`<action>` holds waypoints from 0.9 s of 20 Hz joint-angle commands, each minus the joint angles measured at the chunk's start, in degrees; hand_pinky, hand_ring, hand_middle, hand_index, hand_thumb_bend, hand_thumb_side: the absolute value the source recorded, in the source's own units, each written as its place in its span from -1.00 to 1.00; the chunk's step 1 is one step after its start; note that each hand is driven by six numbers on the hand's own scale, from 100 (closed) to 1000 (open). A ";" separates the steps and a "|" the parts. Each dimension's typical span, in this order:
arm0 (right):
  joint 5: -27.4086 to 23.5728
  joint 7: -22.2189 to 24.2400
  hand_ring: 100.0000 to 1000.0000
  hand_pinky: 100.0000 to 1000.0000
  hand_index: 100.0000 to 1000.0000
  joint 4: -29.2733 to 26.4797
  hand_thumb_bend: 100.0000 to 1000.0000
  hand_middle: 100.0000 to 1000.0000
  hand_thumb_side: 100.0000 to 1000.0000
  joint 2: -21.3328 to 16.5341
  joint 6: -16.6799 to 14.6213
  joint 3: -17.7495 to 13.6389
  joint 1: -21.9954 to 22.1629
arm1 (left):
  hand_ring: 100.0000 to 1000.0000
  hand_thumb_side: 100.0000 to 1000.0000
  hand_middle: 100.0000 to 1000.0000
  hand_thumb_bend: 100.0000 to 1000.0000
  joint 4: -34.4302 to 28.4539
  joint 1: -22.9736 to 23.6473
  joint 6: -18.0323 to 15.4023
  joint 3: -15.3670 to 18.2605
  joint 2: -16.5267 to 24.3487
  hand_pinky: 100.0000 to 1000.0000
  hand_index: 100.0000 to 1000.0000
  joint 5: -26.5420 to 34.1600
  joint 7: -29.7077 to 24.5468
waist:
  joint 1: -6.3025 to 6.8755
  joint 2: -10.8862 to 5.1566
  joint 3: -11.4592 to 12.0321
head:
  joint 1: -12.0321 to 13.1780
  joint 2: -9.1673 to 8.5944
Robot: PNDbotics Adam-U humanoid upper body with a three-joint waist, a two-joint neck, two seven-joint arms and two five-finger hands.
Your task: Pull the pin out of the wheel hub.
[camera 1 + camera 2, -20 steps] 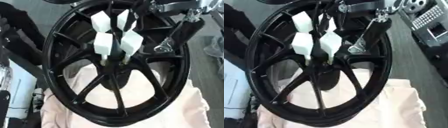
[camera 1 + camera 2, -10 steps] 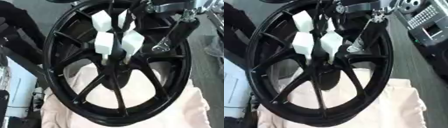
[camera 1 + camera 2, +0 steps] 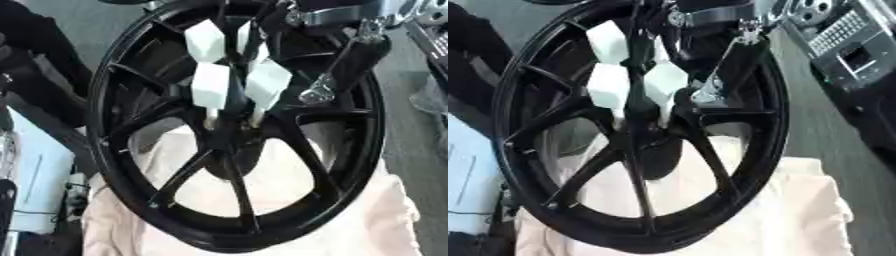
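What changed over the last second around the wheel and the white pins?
Little. The right arm has edged left and down along the rim, closer to the white pins; its hand cannot be made out. Nothing was gripped or released. The black wheel still stands tilted on the pale cloth, and the pins are still in the hub.

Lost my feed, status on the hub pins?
Right arm reaches in from upper right; its hand not discernible. Left hand not visible. White block-headed pins seated in black spoked wheel hub. Hub sits on cream cloth.
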 commanded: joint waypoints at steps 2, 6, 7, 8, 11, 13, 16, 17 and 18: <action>0.53 2.13 0.10 0.38 0.51 0.19 -0.51 0.28 -0.80 -0.48 -2.51 -0.21 -0.69 | 0.64 0.37 0.48 -0.45 -0.89 -0.69 -0.10 0.61 0.92 0.11 0.32 -0.02 0.39 | 0.08 -0.89 0.18 | -0.11 0.14; 0.72 2.13 0.10 0.38 0.49 0.52 -0.53 0.25 -0.79 -0.55 -2.63 0.05 -0.32 | 0.64 0.36 0.48 -0.45 -0.85 -0.70 -0.07 0.58 0.92 0.11 0.32 -0.03 0.43 | 0.06 -0.82 0.26 | -0.16 0.19; 0.78 2.13 0.10 0.38 0.49 0.63 -0.53 0.24 -0.79 -0.55 -2.67 0.12 -0.21 | 0.64 0.36 0.47 -0.45 -0.86 -0.71 -0.07 0.58 0.92 0.11 0.32 -0.04 0.43 | 0.06 -0.80 0.30 | -0.20 0.19; 0.83 2.13 0.09 0.38 0.49 0.74 -0.53 0.24 -0.79 -0.54 -2.71 0.18 -0.13 | 0.64 0.36 0.47 -0.45 -0.86 -0.73 -0.07 0.58 0.90 0.11 0.32 -0.03 0.44 | 0.06 -0.79 0.34 | -0.22 0.17; 0.96 2.13 0.08 0.37 0.48 1.15 -0.55 0.23 -0.80 -0.56 -2.96 0.43 0.11 | 0.64 0.36 0.47 -0.45 -0.86 -0.79 -0.06 0.56 0.88 0.11 0.32 -0.03 0.44 | 0.02 -0.76 0.45 | -0.27 0.10; 1.00 2.13 0.07 0.36 0.45 1.40 -0.51 0.20 -0.87 -0.60 -3.12 0.45 0.24 | 0.64 0.37 0.47 -0.45 -0.86 -0.81 -0.03 0.52 0.89 0.12 0.32 -0.04 0.43 | 0.00 -0.75 0.47 | -0.28 0.08; 0.72 2.13 0.06 0.35 0.42 1.49 -0.63 0.16 -0.85 -0.88 -3.28 0.37 0.51 | 0.64 0.37 0.47 -0.45 -0.86 -0.82 0.00 0.46 0.91 0.12 0.32 -0.07 0.39 | -0.02 -0.71 0.47 | -0.29 0.10; 0.61 2.13 0.05 0.35 0.41 1.47 -0.65 0.15 -0.87 -0.97 -3.30 0.35 0.55 | 0.64 0.37 0.47 -0.45 -0.87 -0.82 0.00 0.45 0.92 0.12 0.32 -0.07 0.40 | -0.02 -0.69 0.47 | -0.31 0.10; 0.51 2.13 0.04 0.34 0.39 1.47 -0.68 0.14 -0.90 -1.05 -3.29 0.32 0.56 | 0.64 0.37 0.47 -0.45 -0.87 -0.83 0.01 0.44 0.93 0.12 0.32 -0.07 0.39 | -0.02 -0.67 0.46 | -0.33 0.10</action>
